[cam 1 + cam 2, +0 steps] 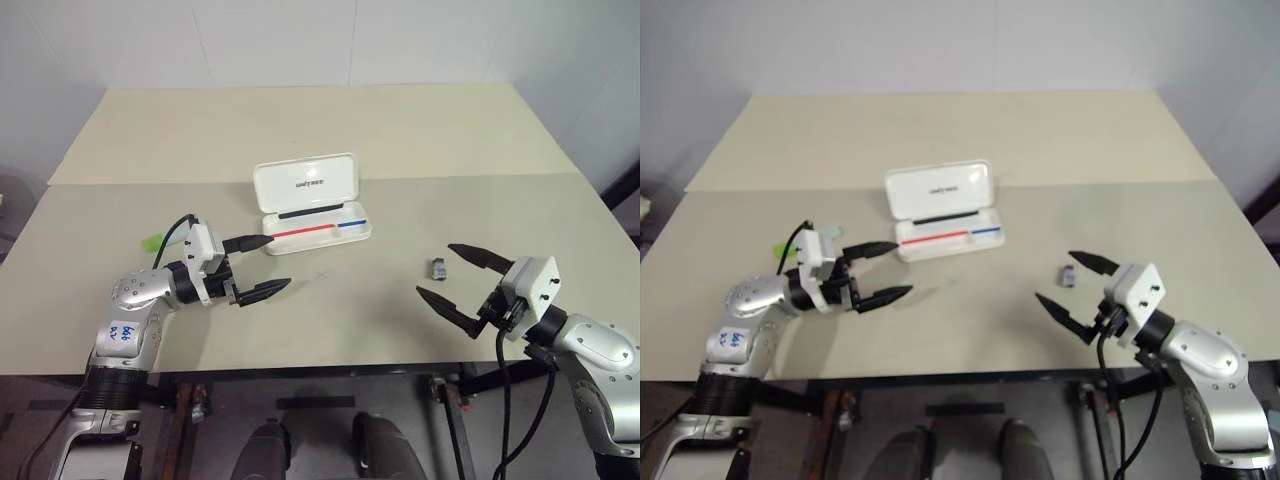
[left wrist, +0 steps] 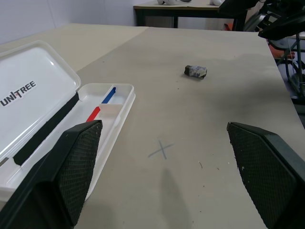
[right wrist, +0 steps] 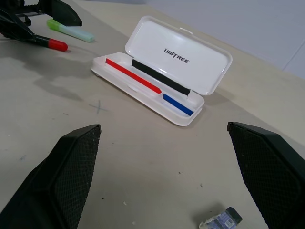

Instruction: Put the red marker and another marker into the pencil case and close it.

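The pencil case (image 1: pixel 310 200) lies open in the middle of the table, its white lid tilted back and nothing but a black strip and the red and blue stripes in its tray. The red marker (image 3: pixel 51 44) rests on the table left of the case, under my left gripper's fingers, with its red end toward the case. The pale green marker (image 3: pixel 71 29) lies just beyond it, farther left. My left gripper (image 1: pixel 278 262) hovers open near the case's left end, empty. My right gripper (image 1: pixel 434 269) hangs open and empty to the right of the case.
A small grey block (image 1: pixel 439 267) sits on the table between my right gripper's fingers and the case's right side. A faint pencilled cross (image 2: pixel 162 150) marks the tabletop in front of the case. A seam runs across the table behind the case.
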You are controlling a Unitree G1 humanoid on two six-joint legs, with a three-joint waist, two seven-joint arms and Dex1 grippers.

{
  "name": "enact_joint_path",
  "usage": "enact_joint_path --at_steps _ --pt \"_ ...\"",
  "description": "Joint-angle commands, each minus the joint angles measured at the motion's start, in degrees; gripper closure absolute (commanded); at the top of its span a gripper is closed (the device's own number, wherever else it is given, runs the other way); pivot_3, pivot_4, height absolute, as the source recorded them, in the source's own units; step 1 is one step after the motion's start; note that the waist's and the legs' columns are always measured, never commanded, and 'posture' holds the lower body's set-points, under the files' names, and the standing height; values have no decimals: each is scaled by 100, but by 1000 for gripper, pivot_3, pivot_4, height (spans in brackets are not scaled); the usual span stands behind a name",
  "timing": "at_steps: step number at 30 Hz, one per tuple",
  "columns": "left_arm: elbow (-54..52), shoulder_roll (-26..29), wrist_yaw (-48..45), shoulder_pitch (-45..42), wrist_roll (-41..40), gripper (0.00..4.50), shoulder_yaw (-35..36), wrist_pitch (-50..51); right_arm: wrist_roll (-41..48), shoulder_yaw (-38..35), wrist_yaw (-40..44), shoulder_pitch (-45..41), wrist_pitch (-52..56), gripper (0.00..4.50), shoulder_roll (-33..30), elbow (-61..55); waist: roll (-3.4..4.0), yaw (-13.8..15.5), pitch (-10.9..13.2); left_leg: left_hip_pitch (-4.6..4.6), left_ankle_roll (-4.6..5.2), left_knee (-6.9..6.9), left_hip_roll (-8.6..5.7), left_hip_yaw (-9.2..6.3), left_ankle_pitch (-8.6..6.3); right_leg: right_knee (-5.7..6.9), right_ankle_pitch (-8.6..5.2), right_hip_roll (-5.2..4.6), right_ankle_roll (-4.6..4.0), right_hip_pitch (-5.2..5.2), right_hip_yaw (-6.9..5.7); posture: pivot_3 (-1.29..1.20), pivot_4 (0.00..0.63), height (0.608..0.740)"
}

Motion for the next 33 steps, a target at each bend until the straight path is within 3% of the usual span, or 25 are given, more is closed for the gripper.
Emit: enact_joint_path --at_steps 1,11,16,22,33 --pt "-101 -7 -30 -40 -2 24 7 -38 95 -84 15 -88 -33 0 -80 -168 0 2 0 0 0 0 0 0 0 0 0 0 0 0 1 0 150 740" --pt "1 -102 203 -32 211 24 59 -271 226 75 126 -262 184 0 -110 -222 -1 0 0 0 0 -1 0 0 0 -1 0 0 1 0 1 0 150 740" --pt "290 21 422 -219 576 1690 77 -546 157 199 214 -531 138 0 -57 -7 -1 3 1 5 0 -1 0 1 0 1 0 0 1 3 1 0 150 740" --pt "1223 133 609 -970 1130 1690 -77 -674 123 418 209 -746 115 0 61 57 -9 14 5 6 1 -1 -2 0 2 2 1 1 2 4 -1 0 150 740" --pt "3166 62 -103 -2267 1698 1690 -660 -1222 133 615 126 -638 198 0 95 -276 -15 1 9 3 2 -4 -5 2 2 -1 2 2 5 2 -2 0 150 740"
